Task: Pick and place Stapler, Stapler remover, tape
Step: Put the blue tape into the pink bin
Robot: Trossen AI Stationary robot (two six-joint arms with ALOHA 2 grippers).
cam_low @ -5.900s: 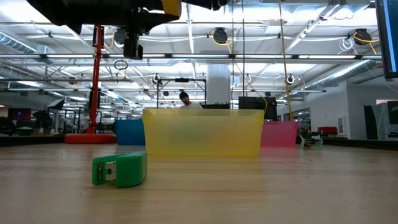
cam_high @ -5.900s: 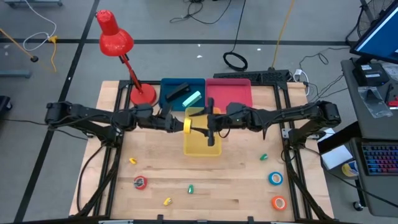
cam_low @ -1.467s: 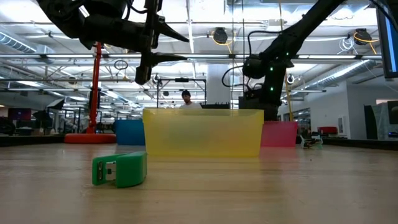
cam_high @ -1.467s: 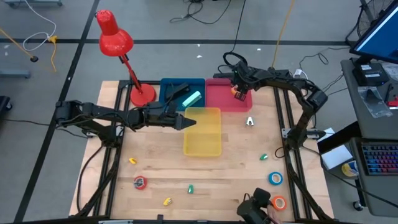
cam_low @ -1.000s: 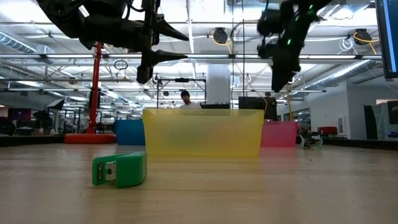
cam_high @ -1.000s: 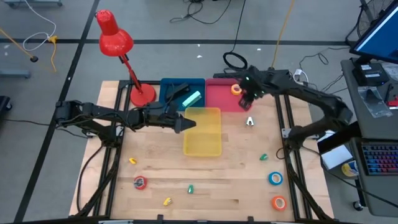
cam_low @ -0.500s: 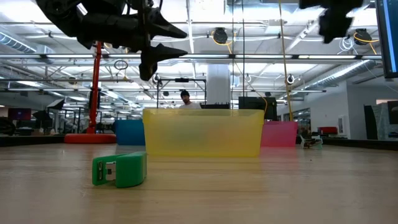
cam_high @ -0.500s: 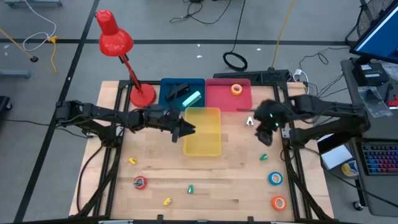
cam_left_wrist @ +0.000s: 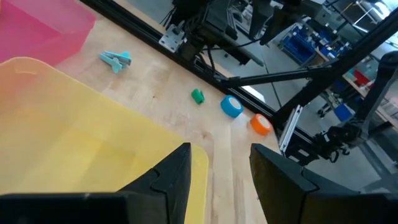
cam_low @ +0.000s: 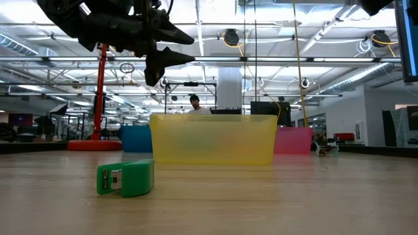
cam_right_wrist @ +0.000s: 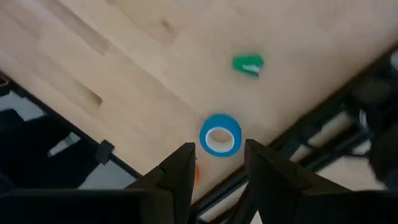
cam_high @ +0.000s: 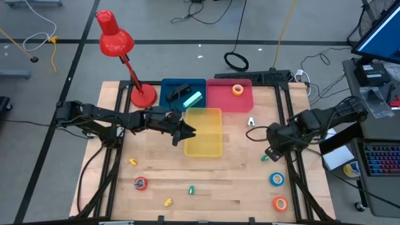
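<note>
My left gripper [cam_high: 187, 132] hangs open above the left rim of the yellow bin [cam_high: 212, 149], holding nothing. Over the table's right side my right gripper [cam_high: 272, 149] is open and looks down on a blue tape roll [cam_right_wrist: 220, 135] and a small green piece [cam_right_wrist: 248, 64]. An orange tape roll [cam_high: 237, 90] lies in the pink bin [cam_high: 222, 100]. More tape lies flat on the table: blue [cam_high: 277, 179], orange [cam_high: 279, 203] and red [cam_high: 141, 183]. The stapler remover [cam_high: 250, 122] lies right of the yellow bin. Black and teal staplers [cam_high: 192, 99] lie in the blue bin [cam_high: 167, 87].
A red desk lamp [cam_high: 143, 95] stands at the far left by the blue bin. Small yellow pieces [cam_high: 133, 161] and green pieces [cam_high: 192, 189] dot the near half of the table. A green mini stapler [cam_low: 126, 177] lies before the yellow bin [cam_low: 213, 139].
My right gripper has swung away from the pink bin toward the table's near right and now hangs over the green piece and the blue roll. The orange roll stays in the pink bin. My left gripper has edged a little toward the near edge.
</note>
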